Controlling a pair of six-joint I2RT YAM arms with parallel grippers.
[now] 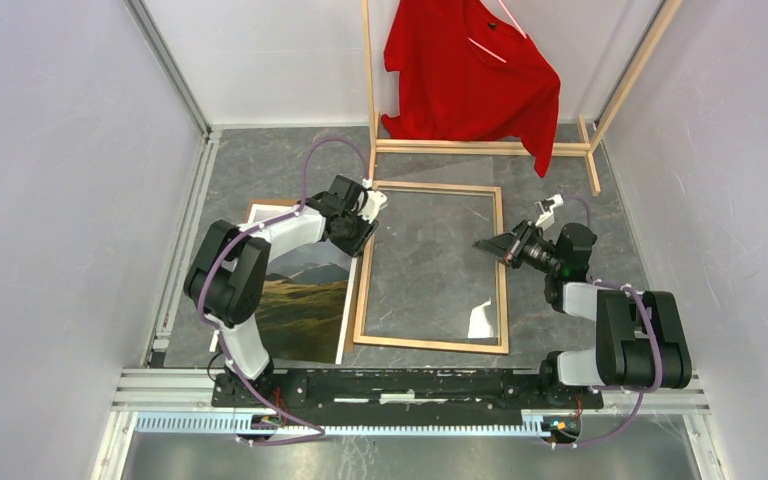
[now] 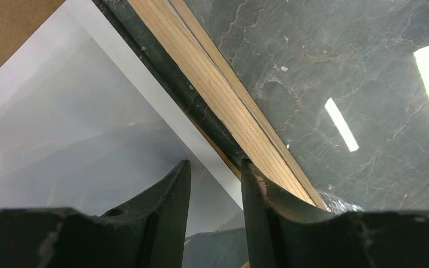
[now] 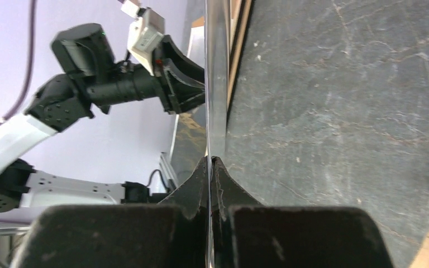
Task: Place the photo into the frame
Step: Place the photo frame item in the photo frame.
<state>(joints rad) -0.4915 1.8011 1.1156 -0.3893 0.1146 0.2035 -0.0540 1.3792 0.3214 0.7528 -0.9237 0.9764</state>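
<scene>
Over the paper mountain photo's white edge (image 2: 162,106), close your parted left gripper (image 2: 215,167) squarely while your right gripper (image 3: 210,162) pinches the thin clear pane (image 3: 217,84).

photo (image 1: 305,300): you'll see green-brown hills, dark peaks, a grey-white sky and a thin white border, at 9 o'clock from the frame.
frame (image 1: 430,343): light wood grain faces you, black along its side.
clear pane (image 3: 215,84): colourless, with white light streaks.
table (image 1: 260,165): grey marble pattern with pale veins.
shirt (image 1: 460,80): plain red, at your 12 o'clock.
rack (image 1: 480,147): pale wood.
backing board (image 2: 5,28): flat brown.
arms (image 1: 230,280): black and white, with purple cables.
</scene>
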